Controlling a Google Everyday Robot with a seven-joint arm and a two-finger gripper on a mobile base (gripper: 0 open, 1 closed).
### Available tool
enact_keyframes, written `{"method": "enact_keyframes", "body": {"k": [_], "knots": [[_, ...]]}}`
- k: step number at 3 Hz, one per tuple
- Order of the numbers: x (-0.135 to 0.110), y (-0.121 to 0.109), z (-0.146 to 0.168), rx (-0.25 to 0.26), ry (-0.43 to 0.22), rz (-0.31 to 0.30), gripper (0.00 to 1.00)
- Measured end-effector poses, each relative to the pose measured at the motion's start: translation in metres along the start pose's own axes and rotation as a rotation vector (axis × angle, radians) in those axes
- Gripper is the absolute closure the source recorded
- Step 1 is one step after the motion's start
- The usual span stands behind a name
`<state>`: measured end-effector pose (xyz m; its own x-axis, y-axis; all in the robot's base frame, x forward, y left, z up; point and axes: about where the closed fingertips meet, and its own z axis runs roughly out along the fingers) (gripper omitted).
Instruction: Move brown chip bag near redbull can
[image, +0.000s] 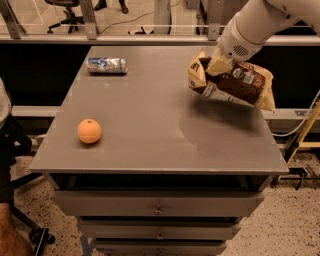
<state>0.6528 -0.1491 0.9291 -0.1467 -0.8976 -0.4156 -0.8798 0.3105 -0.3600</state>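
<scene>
the grey table's drawers are closed. a white arm reaches down from upper right, its gripper clamped on the crinkly brown chip bag, tilted above the table's right side, well apart from the slim silver-and-blue redbull can.

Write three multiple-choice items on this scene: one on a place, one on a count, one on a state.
1. Where does the can lie?
A. At the table's far-left corner
B. At the middle of the near edge
C. On the floor

2. How many fruits lie on the table?
A. None
B. One
C. Three

3. What state is the bag in?
A. Lying flat on the table
B. Held off the table by the gripper
C. Shut in a drawer

Answers:
1 A: the can lies on its side at that corner.
2 B: a single orange sits near the front left.
3 B: the gripper, over the table's right side, is shut on the bag, whose shadow falls below it.
</scene>
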Motion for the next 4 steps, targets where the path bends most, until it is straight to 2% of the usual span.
{"method": "enact_keyframes", "body": {"k": [2,3,4], "knots": [[-0.020,-0.032,0.010,0.022,-0.011,-0.075,1.00],[-0.040,-0.045,0.021,0.025,-0.010,-0.139,1.00],[-0.067,-0.060,0.038,0.052,-0.047,-0.205,1.00]]}}
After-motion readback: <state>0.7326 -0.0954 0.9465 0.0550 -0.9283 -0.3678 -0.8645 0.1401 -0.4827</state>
